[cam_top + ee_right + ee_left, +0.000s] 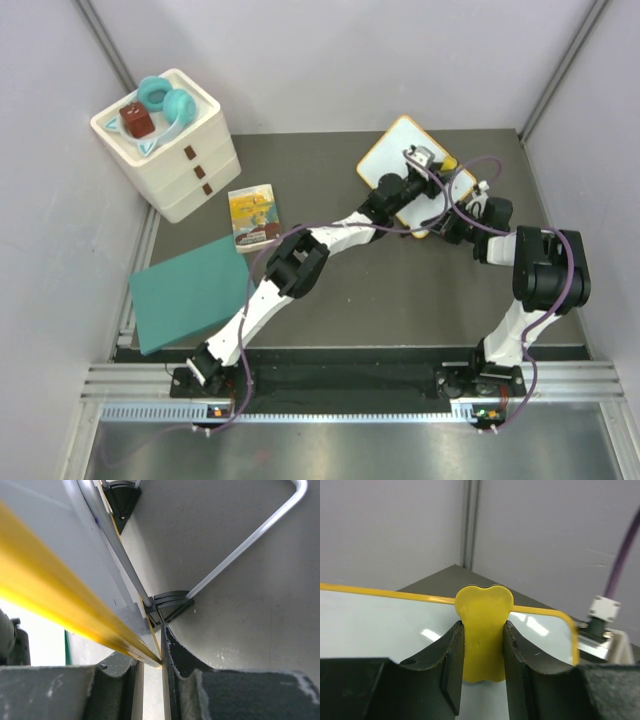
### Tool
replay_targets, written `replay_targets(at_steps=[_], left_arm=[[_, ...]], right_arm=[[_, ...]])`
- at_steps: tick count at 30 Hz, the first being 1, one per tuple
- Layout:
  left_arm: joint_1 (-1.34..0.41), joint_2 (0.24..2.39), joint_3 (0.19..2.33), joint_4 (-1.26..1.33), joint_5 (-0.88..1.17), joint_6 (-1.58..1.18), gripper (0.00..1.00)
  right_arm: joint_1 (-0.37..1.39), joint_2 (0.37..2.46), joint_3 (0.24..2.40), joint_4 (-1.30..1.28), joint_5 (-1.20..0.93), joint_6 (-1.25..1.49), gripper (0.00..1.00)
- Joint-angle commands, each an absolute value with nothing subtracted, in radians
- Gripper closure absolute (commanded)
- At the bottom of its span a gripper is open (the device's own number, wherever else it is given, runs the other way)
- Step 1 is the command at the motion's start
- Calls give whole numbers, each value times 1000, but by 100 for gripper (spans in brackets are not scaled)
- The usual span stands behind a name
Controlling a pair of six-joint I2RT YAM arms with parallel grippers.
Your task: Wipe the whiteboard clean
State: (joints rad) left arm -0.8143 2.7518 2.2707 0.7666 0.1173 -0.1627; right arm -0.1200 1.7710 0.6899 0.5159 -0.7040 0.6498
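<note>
The whiteboard (388,160) with its orange-yellow frame stands tilted at the back right of the table. My left gripper (424,162) is over its face, shut on a yellow eraser (484,605) that rests against the white surface (370,625). No scribbles show in the part of the board I can see. My right gripper (447,222) is at the board's near edge. In the right wrist view its jaws (150,652) are closed on the board's yellow-framed edge (55,582), beside a black foot (167,605) and a wire stand (240,547).
A white drawer unit (185,160) with teal headphones (165,100) stands at the back left. A small book (253,218) and a flat teal rectangle (190,290) lie left of the arms. Walls close in on three sides. Purple cables (455,200) loop near both wrists.
</note>
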Motion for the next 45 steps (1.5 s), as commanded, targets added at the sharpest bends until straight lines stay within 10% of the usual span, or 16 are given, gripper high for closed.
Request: replay_targets(at_steps=[1,21,45], left_arm=[[-894,2744,2276,735,219,-221,100],[-856,2809,2416,693,-38,-32,100],[-888,2732,2323,634,241,-141,100]], right_arm=[[-100,1783,707,437,-678,598,100],[-100,1784,707,437,-680,597,100],[-98,1789,712,434,-681,597,100]])
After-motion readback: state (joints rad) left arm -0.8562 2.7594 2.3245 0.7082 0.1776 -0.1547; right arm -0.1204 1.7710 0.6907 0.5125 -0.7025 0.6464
